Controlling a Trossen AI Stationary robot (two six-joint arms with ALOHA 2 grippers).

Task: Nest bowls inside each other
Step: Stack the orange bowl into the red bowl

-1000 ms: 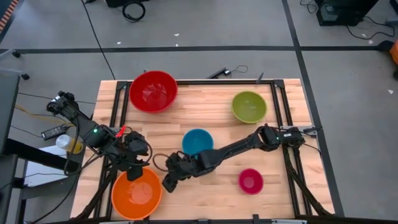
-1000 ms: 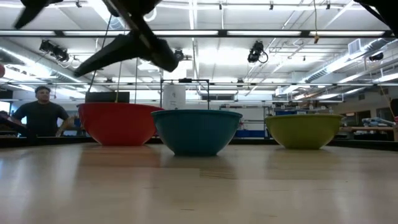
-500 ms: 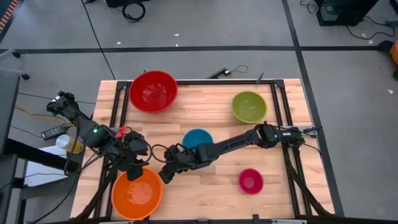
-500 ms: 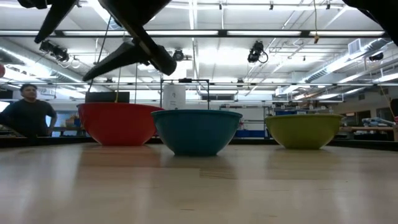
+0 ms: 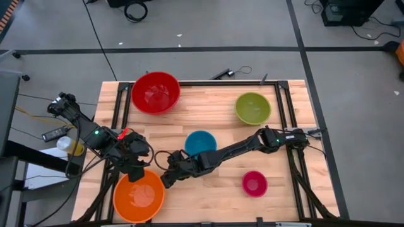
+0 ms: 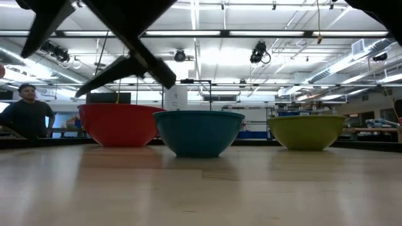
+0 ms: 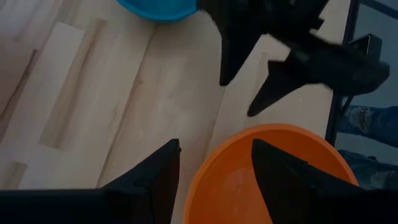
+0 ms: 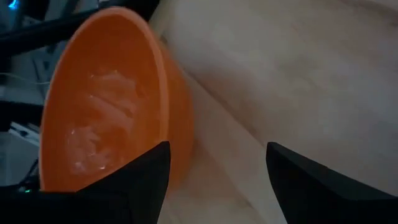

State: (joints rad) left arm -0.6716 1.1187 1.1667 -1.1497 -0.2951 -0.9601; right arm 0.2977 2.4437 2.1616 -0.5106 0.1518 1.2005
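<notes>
The right arm is stretching low across the table from its base on the right side, and the right gripper [image 5: 169, 179] is hanging just beside the rim of the orange bowl [image 5: 139, 196], its fingers [image 8: 314, 186] standing spread with nothing between them. The left gripper [image 5: 137, 172] is hovering at the far edge of that same bowl, fingers [image 7: 281, 175] likewise parted and straddling the rim without visibly touching it, though whether a fingertip is grazing the plastic is hard to judge from these angles.

The orange bowl is sitting at the near left corner of the table [image 5: 221, 120]. The blue bowl [image 5: 201, 144] is resting near the middle, right behind the right arm's forearm. The red bowl [image 5: 155, 92] is standing at the far left, the olive green bowl [image 5: 253, 108] at the far right, and the magenta pink bowl [image 5: 254, 183] near the front right, well apart from the others. None is sitting inside another.

All five bowls are round, smooth and glossy, catching the ceiling lights. The table is showing pale wooden planks framed by dark rails. In the room beyond, a person [image 6: 26, 113] is standing behind the red bowl.
</notes>
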